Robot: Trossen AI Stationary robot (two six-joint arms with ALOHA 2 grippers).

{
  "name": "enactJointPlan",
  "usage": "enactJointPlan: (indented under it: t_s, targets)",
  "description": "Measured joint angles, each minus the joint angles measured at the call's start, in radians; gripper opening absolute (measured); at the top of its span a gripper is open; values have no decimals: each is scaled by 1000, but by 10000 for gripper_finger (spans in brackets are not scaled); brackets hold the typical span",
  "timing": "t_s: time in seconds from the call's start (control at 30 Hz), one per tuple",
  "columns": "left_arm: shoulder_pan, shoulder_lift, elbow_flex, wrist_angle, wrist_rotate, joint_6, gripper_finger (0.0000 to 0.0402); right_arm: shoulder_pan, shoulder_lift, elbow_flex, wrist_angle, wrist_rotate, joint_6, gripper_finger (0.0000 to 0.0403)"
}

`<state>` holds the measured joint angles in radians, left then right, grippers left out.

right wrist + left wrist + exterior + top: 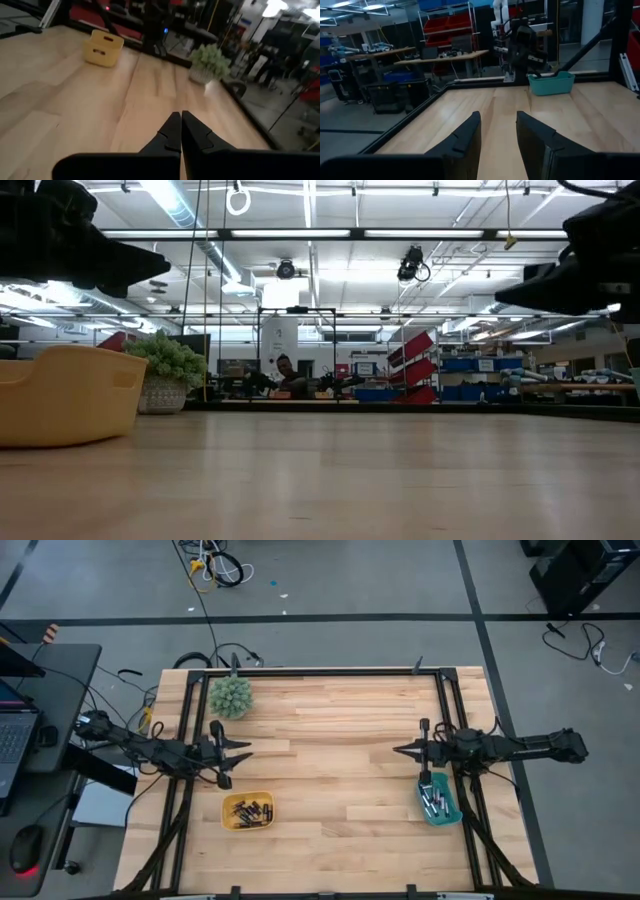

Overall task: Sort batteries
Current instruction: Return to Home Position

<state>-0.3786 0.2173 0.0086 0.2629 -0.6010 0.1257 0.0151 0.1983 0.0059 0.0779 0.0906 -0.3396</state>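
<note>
1. The wooden bench [340,770] carries two bins and a potted plant.
2. The left hand [243,750] hangs above the bench's left side, just beyond the far edge of the yellow bin. Its fingers are parted a little and hold nothing.
3. The right hand [398,750] hangs above the right side and points at the left one. Its fingers are pressed together and empty.
4. The yellow bin [226,812] sits near left.
5. The teal bin [452,816] sits near right, partly under the right arm.
6. The green potted plant [231,697] rests far left.
7. The dark batteries [250,810] lie in the yellow bin, and the silvery batteries [433,802] lie in the teal bin.
</note>
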Motion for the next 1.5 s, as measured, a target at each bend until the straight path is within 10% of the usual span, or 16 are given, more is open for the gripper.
enactJointPlan:
  t_s: [0.33,0.6,1.5]
  targets:
    - [0,0,0,1,0,0,120,0,0,0,-4,122,41,1]
    - [0,0,0,1,0,0,120,0,0,0,4,122,394,0]
    - [0,0,0,1,0,0,120,0,0,0,3,124,408,2]
